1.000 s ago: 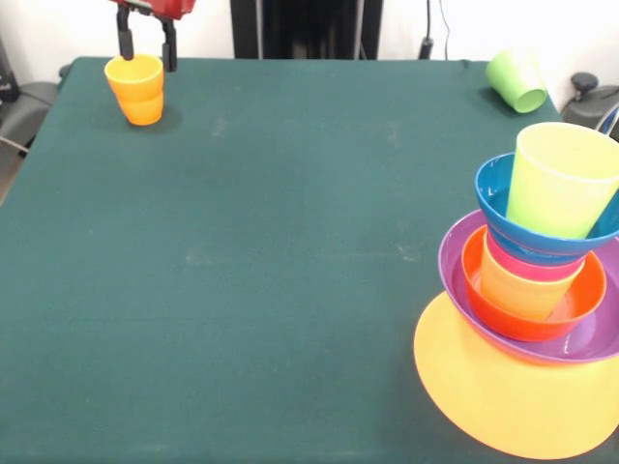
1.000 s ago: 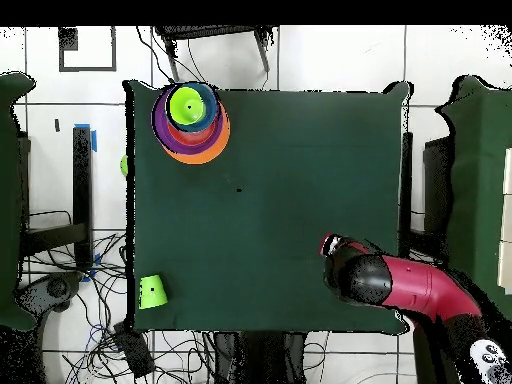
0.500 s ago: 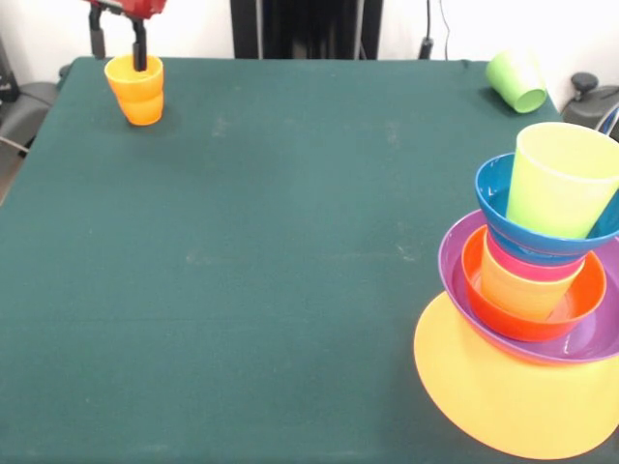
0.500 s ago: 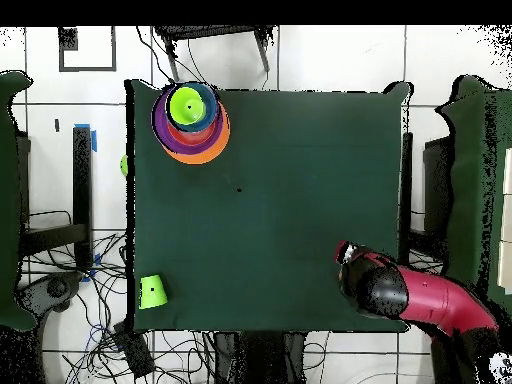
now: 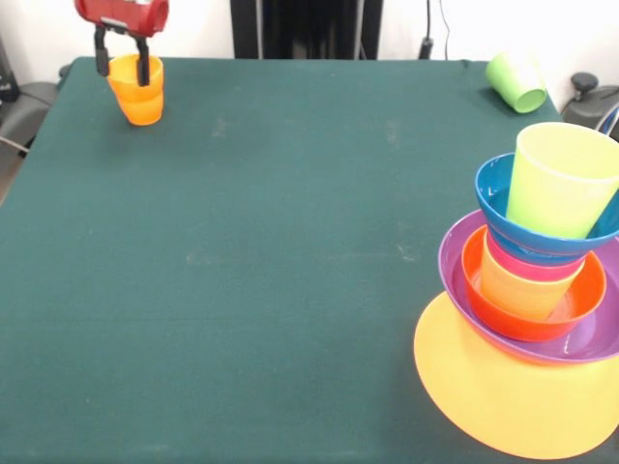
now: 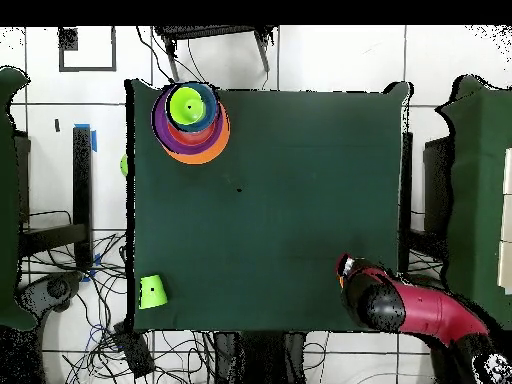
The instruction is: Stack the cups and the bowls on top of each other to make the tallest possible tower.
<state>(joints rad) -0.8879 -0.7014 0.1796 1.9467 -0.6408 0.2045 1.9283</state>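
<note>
Near right edge: nested multicolour plastic tower [image 5: 542, 319], overhanging the green table [image 5: 290, 251]. Centre cloth is open. Far right corner: tipped lime green cup [image 5: 516, 80]. Far left corner: gripper [image 5: 121, 58], released, fingers straddling upright orange plastic cup [image 5: 136, 89].

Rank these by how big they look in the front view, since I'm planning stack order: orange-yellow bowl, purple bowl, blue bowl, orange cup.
1. orange-yellow bowl
2. purple bowl
3. blue bowl
4. orange cup
The cup sits farthest from the camera, so its rank is less sure.
</note>
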